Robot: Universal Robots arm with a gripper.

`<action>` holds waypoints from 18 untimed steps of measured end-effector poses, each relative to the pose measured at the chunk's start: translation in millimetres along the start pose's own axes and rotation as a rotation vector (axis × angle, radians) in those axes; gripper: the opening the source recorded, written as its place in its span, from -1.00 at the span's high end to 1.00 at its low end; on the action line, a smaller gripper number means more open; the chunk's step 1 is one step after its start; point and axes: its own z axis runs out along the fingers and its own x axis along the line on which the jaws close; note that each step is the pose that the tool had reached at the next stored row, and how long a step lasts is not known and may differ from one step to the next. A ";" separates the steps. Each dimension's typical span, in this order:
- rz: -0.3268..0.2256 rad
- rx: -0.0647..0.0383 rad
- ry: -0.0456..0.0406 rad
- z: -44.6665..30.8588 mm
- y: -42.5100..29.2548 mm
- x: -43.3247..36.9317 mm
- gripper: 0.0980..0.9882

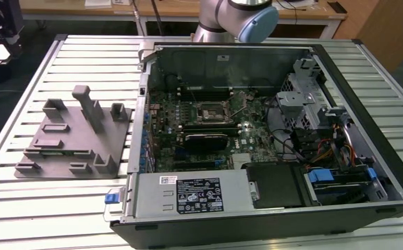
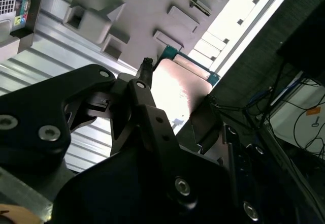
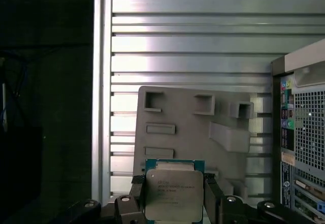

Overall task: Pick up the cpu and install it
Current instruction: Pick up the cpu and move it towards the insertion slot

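No print legible anywhere. Black-and-white label point(image 1: 201, 196) on power supply point(image 1: 153, 200): lines too small. Faint marking on cpu point(image 3: 174, 196) lid: unreadable. Coloured stickers point(image 3: 287, 113) on computer case point(image 3: 304, 76): unreadable.

One computer case point(image 1: 257, 229) lies open on one slatted metal table point(image 1: 48, 208). Inside the case are one motherboard point(image 1: 208, 125) and one power supply point(image 1: 191, 195). Just beside the case, on the exterior view's left, lies one grey fixture plate point(image 1: 55, 151). Beyond the case's far wall stands one robot arm point(image 1: 236, 21). In the first wrist view, one gripper point(image 3: 174, 206) clamps one cpu point(image 3: 174, 193) between its two fingers point(image 3: 211, 199), with the case off to one side.
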 end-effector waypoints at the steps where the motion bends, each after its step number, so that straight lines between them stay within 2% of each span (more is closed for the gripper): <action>1: 0.000 0.000 0.0001 -0.1 0.0 -1.5 -0.01; 18: 0.000 0.000 0.0000 -0.5 0.4 -33.1 -0.01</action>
